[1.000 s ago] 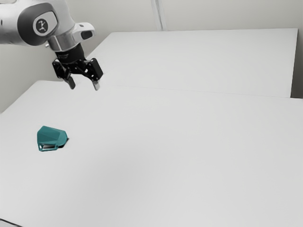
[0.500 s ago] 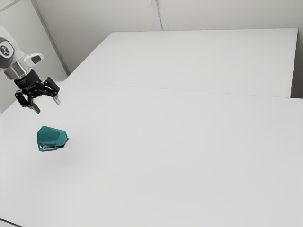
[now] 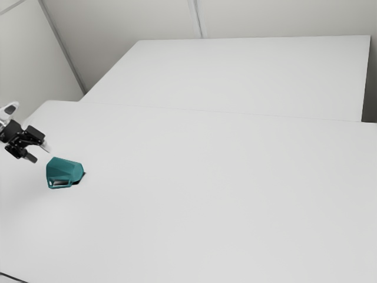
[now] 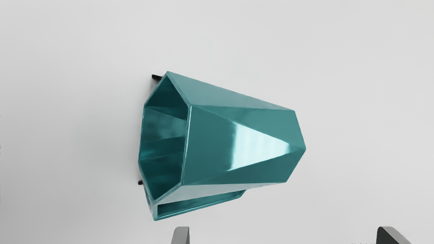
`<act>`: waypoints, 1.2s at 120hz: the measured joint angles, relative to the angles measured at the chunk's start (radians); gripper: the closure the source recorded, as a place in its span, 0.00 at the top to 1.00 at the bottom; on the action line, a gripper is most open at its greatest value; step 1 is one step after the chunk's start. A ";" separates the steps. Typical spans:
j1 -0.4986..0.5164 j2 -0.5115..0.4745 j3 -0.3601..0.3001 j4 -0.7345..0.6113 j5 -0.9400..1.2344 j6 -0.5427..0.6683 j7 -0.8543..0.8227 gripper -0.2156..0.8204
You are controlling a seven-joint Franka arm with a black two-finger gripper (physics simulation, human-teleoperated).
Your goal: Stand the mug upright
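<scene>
As the exterior view has it, the claw (image 3: pixel 39 153) reaches in at the exterior view's left edge, pointing down over the white table (image 3: pixel 206 194), with its two fingers parted and released. The teal mug (image 3: pixel 65 171) is near the fingertips, toward the exterior view's right and apart from them. It lies on its side on the table, its handle (image 3: pixel 60 184) on the side facing the camera. A thin dark line (image 3: pixel 13 277) crosses the exterior view's lower left corner. Behind the table stands another broad white surface (image 3: pixel 235 76), with pale walls (image 3: pixel 118 23) beyond.

In the wrist view, the claw's fingers (image 4: pixel 181 236) stand wide apart, released, with the mug beyond their tips. The mug's long axis runs roughly along the direction from one finger to the other, its open mouth (image 4: pixel 164 135) turned sideways and its narrower base at the opposite end. Flat facets shape the body, and a bright reflection lies across one of them. The handle runs along the side nearest the fingers. Small black patches (image 4: pixel 156 77) show beside the rim, against the table; what they are, I cannot tell.
</scene>
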 joint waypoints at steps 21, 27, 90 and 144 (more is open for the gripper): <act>0.069 0.123 -0.001 0.080 -0.119 -0.057 0.160 0.79; 0.078 0.147 0.000 0.098 -0.151 -0.074 0.197 0.79; 0.132 0.317 -0.006 0.204 -0.391 -0.258 0.442 0.79; 0.151 0.324 -0.009 0.183 -0.394 -0.378 0.486 0.61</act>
